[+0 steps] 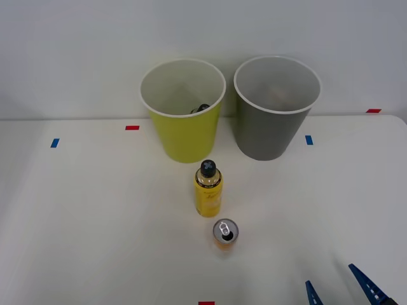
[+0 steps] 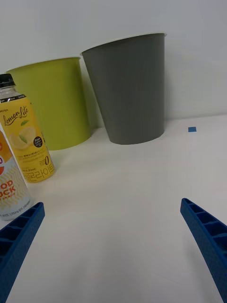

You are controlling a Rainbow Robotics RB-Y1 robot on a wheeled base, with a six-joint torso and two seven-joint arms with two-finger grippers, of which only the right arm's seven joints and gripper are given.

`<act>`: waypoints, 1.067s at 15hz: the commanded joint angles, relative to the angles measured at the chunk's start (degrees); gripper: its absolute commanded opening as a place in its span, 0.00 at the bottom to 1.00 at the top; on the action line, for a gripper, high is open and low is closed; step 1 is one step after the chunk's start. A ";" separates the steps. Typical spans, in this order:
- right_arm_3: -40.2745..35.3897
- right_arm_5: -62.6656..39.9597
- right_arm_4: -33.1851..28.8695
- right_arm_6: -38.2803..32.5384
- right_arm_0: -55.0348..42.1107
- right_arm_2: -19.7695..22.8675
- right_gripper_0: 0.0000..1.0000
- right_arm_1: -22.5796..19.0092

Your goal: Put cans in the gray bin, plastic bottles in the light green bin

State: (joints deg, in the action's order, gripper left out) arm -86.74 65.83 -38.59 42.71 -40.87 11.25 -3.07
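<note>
Right gripper (image 1: 340, 284) spread wide, empty, low on table to the robot's right of the can (image 1: 224, 234). Can upright, just on the robot's side of the yellow bottle (image 1: 208, 189). Gray bin (image 1: 276, 108) beyond both. Advise: centre on can, avoid clipping the bottle.

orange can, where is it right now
In the front view the orange can stands upright on the table near the middle, just in front of the yellow bottle, nearer the robot than both bins.
</note>
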 commanded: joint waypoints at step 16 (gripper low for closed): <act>0.00 0.00 0.00 0.00 0.00 0.00 1.00 0.00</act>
State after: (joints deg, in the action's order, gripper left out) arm -86.75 65.83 -38.58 42.71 -40.87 11.25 -3.07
